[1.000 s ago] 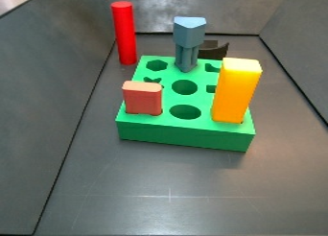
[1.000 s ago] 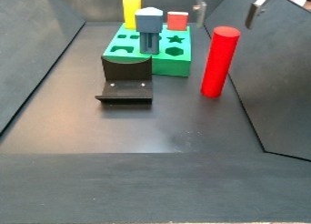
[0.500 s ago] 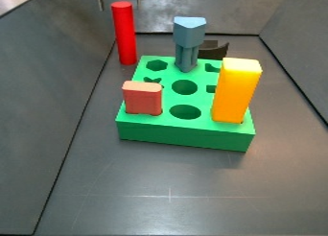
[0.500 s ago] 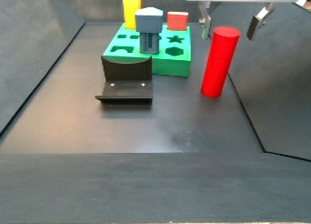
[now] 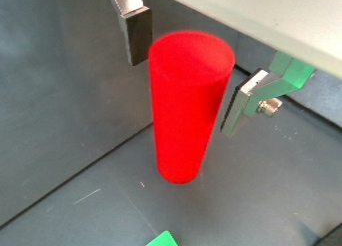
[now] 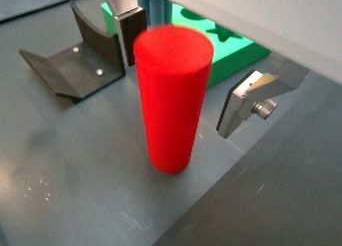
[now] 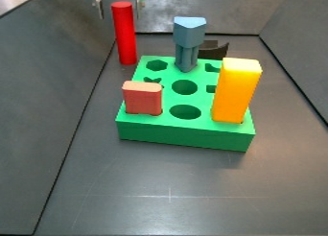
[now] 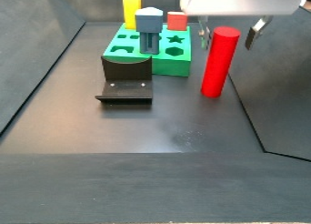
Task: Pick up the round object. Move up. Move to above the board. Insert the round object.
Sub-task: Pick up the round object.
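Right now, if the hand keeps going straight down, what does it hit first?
Probably nothing at first: the open hand straddles the red cylinder, a finger on each side, neither touching. Continuing down, the palm would likely meet the cylinder's top.

The round object (image 8: 217, 62) stands upright on the tabletop (image 8: 183, 127), right of the board (image 8: 153, 51) in a side view, with the fixture (image 8: 125, 78) nearer. The gripper (image 8: 228, 29) hangs over it, fingers (image 5: 135, 33) straddling its top, apart from its sides.
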Tool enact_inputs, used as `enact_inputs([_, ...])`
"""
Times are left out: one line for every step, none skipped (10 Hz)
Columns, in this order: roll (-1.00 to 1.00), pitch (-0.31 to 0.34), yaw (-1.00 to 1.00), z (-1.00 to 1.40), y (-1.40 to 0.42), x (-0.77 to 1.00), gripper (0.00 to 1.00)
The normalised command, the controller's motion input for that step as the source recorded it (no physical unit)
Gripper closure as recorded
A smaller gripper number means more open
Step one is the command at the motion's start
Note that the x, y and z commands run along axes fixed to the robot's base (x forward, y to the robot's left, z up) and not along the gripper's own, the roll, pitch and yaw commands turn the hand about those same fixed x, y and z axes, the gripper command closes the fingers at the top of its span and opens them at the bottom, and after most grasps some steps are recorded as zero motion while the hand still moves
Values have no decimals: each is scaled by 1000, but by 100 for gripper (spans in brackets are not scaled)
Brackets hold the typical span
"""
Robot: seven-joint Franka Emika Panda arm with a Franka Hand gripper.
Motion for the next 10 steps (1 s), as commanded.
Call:
enact_inputs([0, -19, 0, -294, 0, -14, 0])
enact_inputs([-44, -66, -14, -20, 0, -117, 0])
enact_inputs([0, 0, 0, 0, 0, 0, 0])
enact_inputs([0, 0, 0, 0, 0, 0, 100])
enact_inputs([0, 0, 0, 0, 0, 0, 100])
enact_inputs([0, 0, 0, 0, 0, 0, 100])
enact_inputs([0, 0, 0, 0, 0, 0, 100])
enact_inputs([0, 0, 0, 0, 0, 0, 100])
enact_inputs([0, 0, 0, 0, 0, 0, 100])
enact_inputs([0, 0, 0, 0, 0, 0, 100])
